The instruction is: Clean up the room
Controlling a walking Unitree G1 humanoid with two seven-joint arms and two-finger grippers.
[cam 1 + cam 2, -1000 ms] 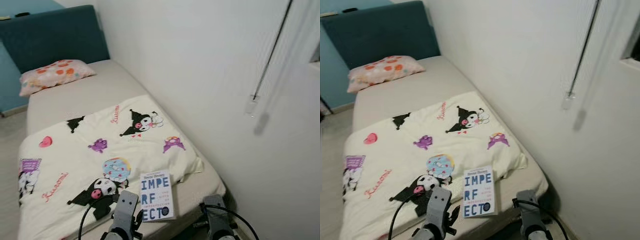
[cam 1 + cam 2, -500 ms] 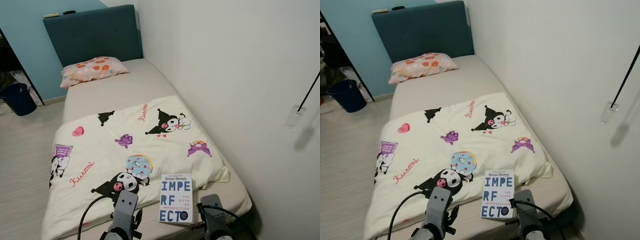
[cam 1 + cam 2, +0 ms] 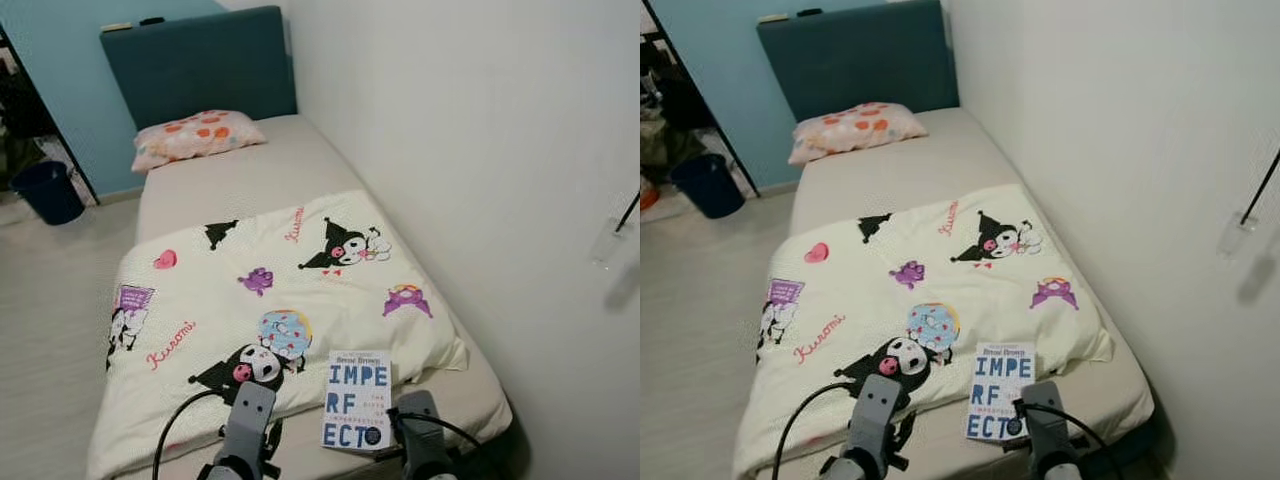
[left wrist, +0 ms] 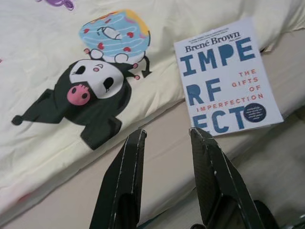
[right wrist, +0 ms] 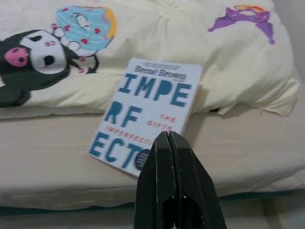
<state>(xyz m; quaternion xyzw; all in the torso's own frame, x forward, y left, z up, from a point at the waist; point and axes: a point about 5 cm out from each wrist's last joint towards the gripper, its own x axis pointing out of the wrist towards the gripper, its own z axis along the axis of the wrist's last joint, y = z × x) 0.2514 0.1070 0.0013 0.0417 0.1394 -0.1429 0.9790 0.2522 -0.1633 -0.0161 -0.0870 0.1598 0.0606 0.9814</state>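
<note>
A white book [image 3: 357, 399] with big blue letters lies face up near the foot of the bed, half on the cream cartoon-print blanket [image 3: 270, 300] and half on the beige mattress [image 3: 230, 175]. My left gripper [image 4: 166, 134] hangs open just short of the bed's foot edge, to the left of the book [image 4: 226, 81]. My right gripper [image 5: 167, 136] is shut with nothing in it, hovering over the book's [image 5: 147, 112] lower edge. Both silver wrists [image 3: 248, 420] show low in the head views.
A pink flowered pillow [image 3: 192, 138] lies below the teal headboard [image 3: 200, 62]. The white wall [image 3: 470, 150] runs along the bed's right side, with a blind cord [image 3: 1250, 210] hanging there. A dark blue bin [image 3: 48, 190] stands on the light floor [image 3: 50, 320] at the left.
The head camera has swung left and steadied, bringing the floor and bin into view. The book and blanket lie as before, and both grippers have shifted and turned a little.
</note>
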